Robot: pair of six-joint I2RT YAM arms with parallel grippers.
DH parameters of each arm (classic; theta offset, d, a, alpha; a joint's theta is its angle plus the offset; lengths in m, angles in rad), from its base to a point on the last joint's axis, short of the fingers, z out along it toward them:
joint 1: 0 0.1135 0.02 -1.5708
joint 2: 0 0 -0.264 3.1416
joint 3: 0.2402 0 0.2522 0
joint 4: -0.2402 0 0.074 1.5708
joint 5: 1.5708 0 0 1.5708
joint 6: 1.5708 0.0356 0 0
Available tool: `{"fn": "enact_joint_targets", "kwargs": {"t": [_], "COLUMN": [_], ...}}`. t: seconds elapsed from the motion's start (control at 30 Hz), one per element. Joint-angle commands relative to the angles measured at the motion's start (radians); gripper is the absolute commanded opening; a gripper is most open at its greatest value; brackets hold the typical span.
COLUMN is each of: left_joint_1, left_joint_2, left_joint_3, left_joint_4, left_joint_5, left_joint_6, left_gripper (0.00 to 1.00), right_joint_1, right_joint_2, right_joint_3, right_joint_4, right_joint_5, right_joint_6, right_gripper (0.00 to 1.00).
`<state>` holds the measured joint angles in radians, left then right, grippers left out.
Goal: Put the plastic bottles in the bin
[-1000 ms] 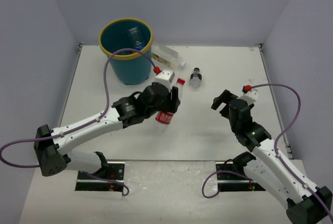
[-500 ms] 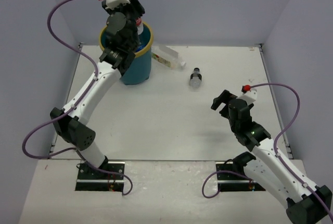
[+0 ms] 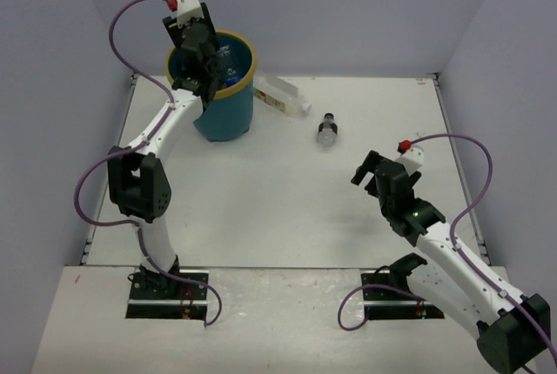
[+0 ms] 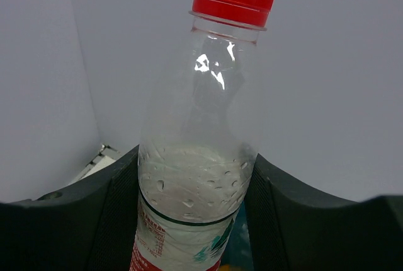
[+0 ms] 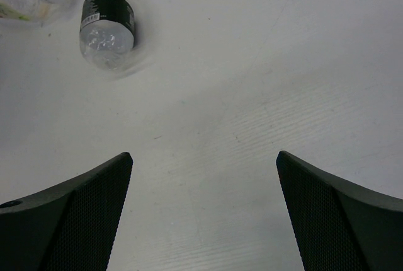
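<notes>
Your round teal plastic bin with the yellow rim (image 3: 224, 117) sits just beneath the left jaws, which are clenched on a clear red-capped plastic bottle (image 4: 200, 157) and have risen higher since before. The right jaws gape wide; the dark-capped clear bottle (image 5: 107, 24) lies ahead-left, lengthwise away.

I count 1 bin (image 3: 231, 117). Bottles I can tell apart: 3, being 1 red-capped bottle (image 4: 198, 176), 1 white-capped bottle (image 3: 283, 96) and 1 dark-capped bottle (image 3: 327, 130). More clear plastic inside the bin, number unreadable. Arms: 2, left arm (image 3: 165, 130) and right arm (image 3: 444, 243).
</notes>
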<state>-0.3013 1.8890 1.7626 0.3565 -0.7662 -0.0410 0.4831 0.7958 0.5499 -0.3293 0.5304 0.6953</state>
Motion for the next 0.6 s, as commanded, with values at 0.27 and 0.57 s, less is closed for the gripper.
{"fn": "enact_joint_targets", "kwargs": {"t": [0.27, 0.57], "left_joint_1": [0.024, 0.024], "left_joint_2": [-0.12, -0.24], "left_joint_3": [-0.024, -0.037], "left_joint_4": [-0.053, -0.211], "left_joint_5": [0.07, 0.169], "left_joint_6": [-0.038, -0.16], "left_gripper": [1.0, 1.0], "right_joint_1": [-0.005, -0.007], "right_joint_2": [0.047, 0.057], "right_joint_3": [0.045, 0.064], "right_joint_4": [0.024, 0.036], "right_joint_5": [0.022, 0.003], "right_joint_6": [-0.003, -0.017], "right_gripper": [0.99, 0.99]}}
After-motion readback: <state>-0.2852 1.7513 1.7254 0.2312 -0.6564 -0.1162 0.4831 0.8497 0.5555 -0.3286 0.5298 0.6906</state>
